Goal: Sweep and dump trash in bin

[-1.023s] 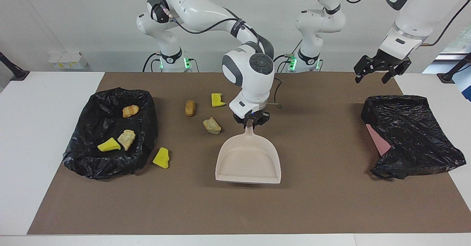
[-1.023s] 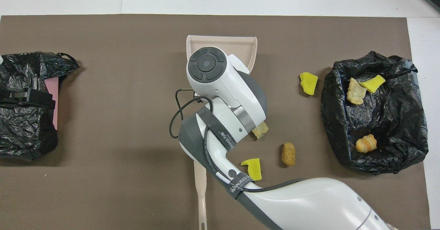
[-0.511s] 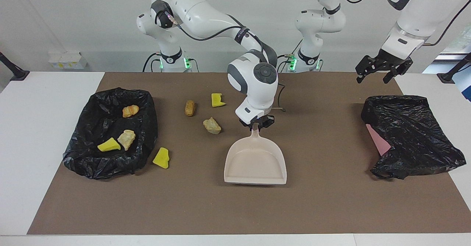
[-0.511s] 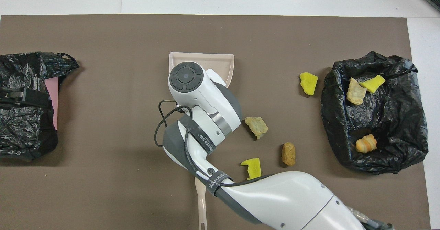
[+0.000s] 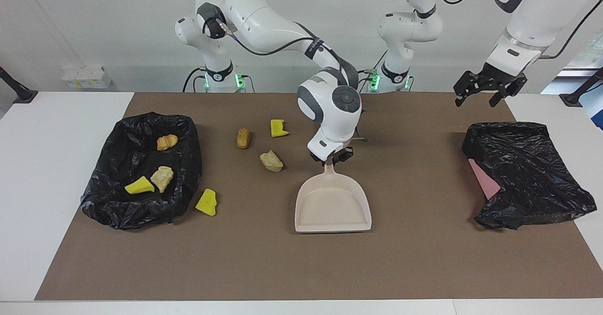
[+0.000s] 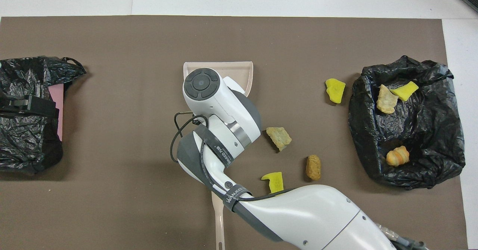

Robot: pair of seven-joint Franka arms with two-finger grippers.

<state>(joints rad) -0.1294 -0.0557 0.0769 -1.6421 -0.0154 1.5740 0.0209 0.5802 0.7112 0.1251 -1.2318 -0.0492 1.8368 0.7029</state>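
Nearest the robots, high in the facing view, the left hand (image 5: 487, 89) hangs released with its fingers spread, waiting over the tabletop's edge above a crumpled black bag (image 5: 527, 173) that half covers a flat pink sheet (image 5: 484, 178). Next come two loose bits of trash, a notched yellow spongy piece (image 5: 279, 127) and an orange-brown lump (image 5: 243, 138), lying close together on the brown mat (image 5: 414, 258). Mid-frame, the right hand (image 5: 330, 159) is clenched on the handle of the pale pink dustpan (image 5: 332, 206), which is empty. Its mouth points away from the robots, probably so that it can serve as scoop once it is turned toward the pieces; whether its lip touches the mat I cannot tell. A beige rock-like lump (image 5: 271, 160) sits just beside the handle, toward the right arm's end. Farther out, the black-lined bin (image 5: 188, 164) at that end already holds three pieces, and one more yellow chunk (image 5: 207, 202) lies just outside its wall, so by my reading four pieces are not yet collected.
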